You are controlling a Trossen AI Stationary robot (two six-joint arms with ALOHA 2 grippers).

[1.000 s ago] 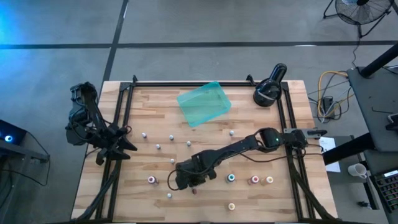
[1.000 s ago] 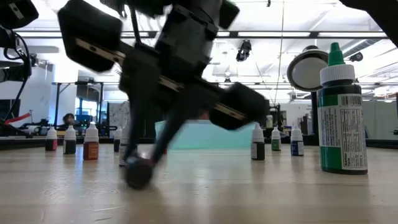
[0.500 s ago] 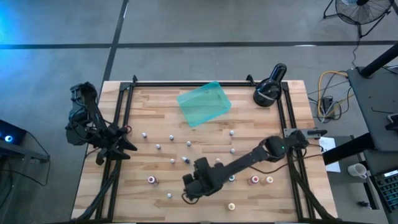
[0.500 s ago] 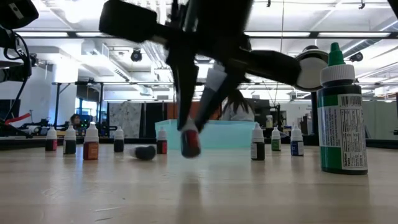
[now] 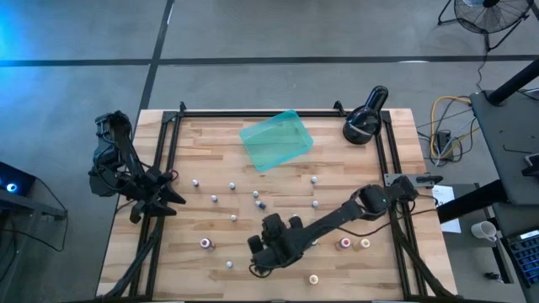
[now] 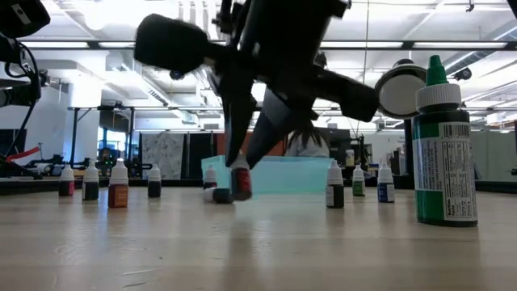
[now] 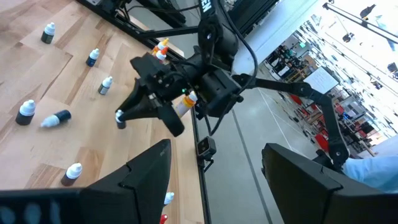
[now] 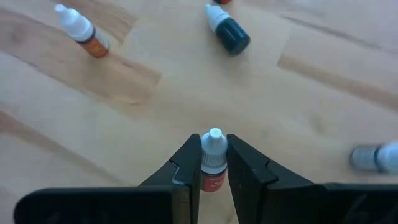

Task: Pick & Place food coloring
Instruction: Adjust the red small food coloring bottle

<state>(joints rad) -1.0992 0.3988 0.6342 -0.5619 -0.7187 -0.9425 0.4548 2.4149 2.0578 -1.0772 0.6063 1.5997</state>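
Observation:
The food coloring is several tiny white-capped bottles scattered over the wooden table [image 5: 210, 252]. My right gripper [image 8: 213, 163] is near the table's front middle, slanting down, shut on a small red bottle [image 8: 213, 177], which also shows in the low view [image 6: 240, 184]. A dark bottle [image 5: 261, 204] lies on its side farther back. An orange bottle [image 8: 84, 31] and a dark teal one [image 8: 229, 32] are on the wood ahead of the fingers. My left gripper [image 7: 217, 186] waits open at the table's left edge. My right gripper pinches the red bottle between its two fingers, by the white cap [image 8: 214, 142]. The fingers slant down from above and lie along the bottle. The red body pokes out past the fingertips. The bottle is tilted, clear of the table.
A translucent teal tray [image 5: 276, 139] lies at the far middle and a black round lamp-like device [image 5: 364, 122] at the far right. Bottles stand in a row mid-table [image 5: 215, 199] and near the front right [image 5: 344, 243]. A large green bottle [image 6: 440, 145] stands close to the low camera.
My right gripper has risen from the table, swung a little toward the far side, and tipped steeply, carrying the red bottle clear of the wood. The dark bottle beside it has been knocked over and has rolled toward the far side.

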